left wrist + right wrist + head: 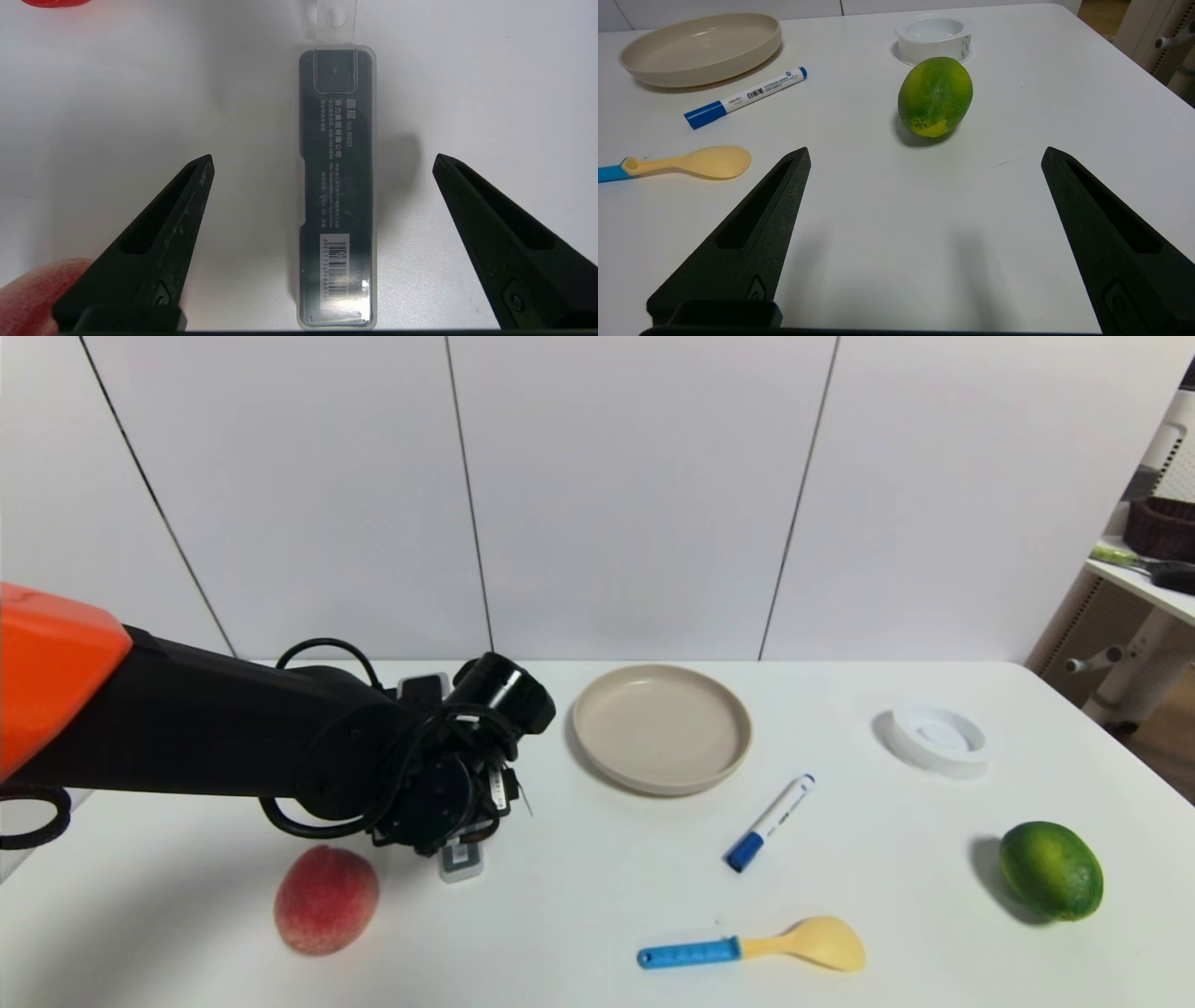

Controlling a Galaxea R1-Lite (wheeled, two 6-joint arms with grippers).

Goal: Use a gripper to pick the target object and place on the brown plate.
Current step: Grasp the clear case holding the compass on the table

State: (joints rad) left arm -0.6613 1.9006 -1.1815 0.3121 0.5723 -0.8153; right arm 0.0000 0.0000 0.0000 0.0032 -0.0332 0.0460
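White table (597, 896), pale panelled wall behind: the left claw (322, 161) is poised above the target object (337, 186), jaws spread wide, one tip on each side of the slim grey case w/ nothing yet pinched. The case lies flat on the table near the front-left, just beside a red peach (326, 899); in the head view only its end is seen poking out from under the wrist, approx. below the claw. The brown plate (661, 728) sits well apart, to the right and farther back, and is seen empty.

The step in hand is judged to be the descent and closing on the case. It is best done w/ the claw kept centred, as it appears now, so that both tips meet the long edges together; an uneven approach would likely skid the case sideways. Because the object is thin and flat, the tips probably need to be lowered almost to the table before closing. A grasp around mid-length, not at the barcode end, should limit tilting once lifted. The clear edging looks smooth, so slip is a risk. Care is also advised re: the peach, which lies close to one finger.

The right claw (924, 154) is held idle, spread open, over the table's right part near a green lime (935, 96), a marker (745, 97) and a spoon (686, 163).
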